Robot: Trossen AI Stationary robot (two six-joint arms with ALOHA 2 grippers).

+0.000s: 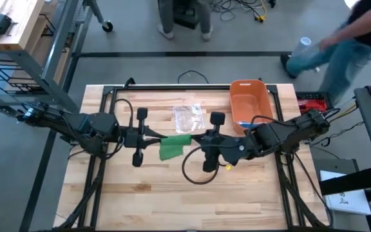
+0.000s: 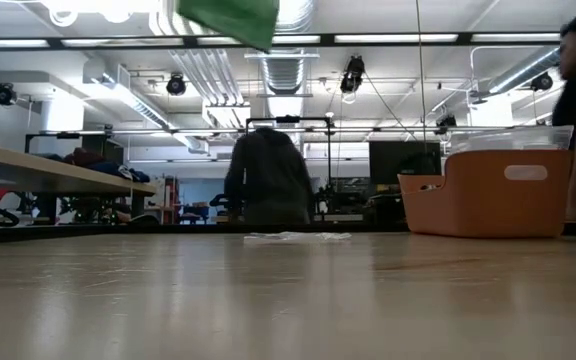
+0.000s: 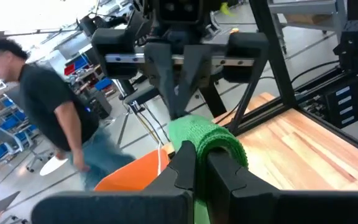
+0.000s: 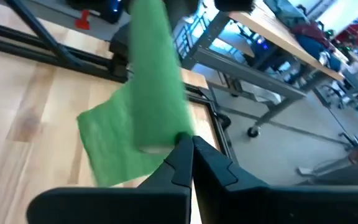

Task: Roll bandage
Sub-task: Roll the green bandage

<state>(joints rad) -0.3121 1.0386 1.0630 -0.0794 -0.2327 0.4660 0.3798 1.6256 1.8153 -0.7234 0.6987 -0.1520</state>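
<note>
The green bandage (image 1: 174,145) hangs in the air over the middle of the table, between my two grippers. My left gripper (image 1: 152,137) comes in from the table's left and is shut on one end of it. My right gripper (image 1: 195,140) comes from the right and is shut on the other end. In the left wrist view the bandage (image 3: 205,138) curls as a thick roll over my fingers. In the right wrist view a loose flap (image 4: 114,146) hangs below the strip. The low view shows only the bandage's lower edge (image 2: 230,18), high above the table top. My left gripper pinches the bandage's rolled end (image 3: 215,148) between its two fingers, coming level from the table's left. The bandage is lifted clear of the table. My right gripper pinches the bandage's edge at the other end (image 4: 165,138) between its two fingers, slanting down from the table's right. The strip runs on toward the left gripper, its loose flap hanging slack and clear of the table.
An orange bin (image 1: 253,103) stands at the far right of the table, and a clear plastic wrapper (image 1: 189,116) lies at the far middle. A black cable loop (image 1: 195,173) hangs under the right arm. People (image 1: 350,45) move beyond the far edge.
</note>
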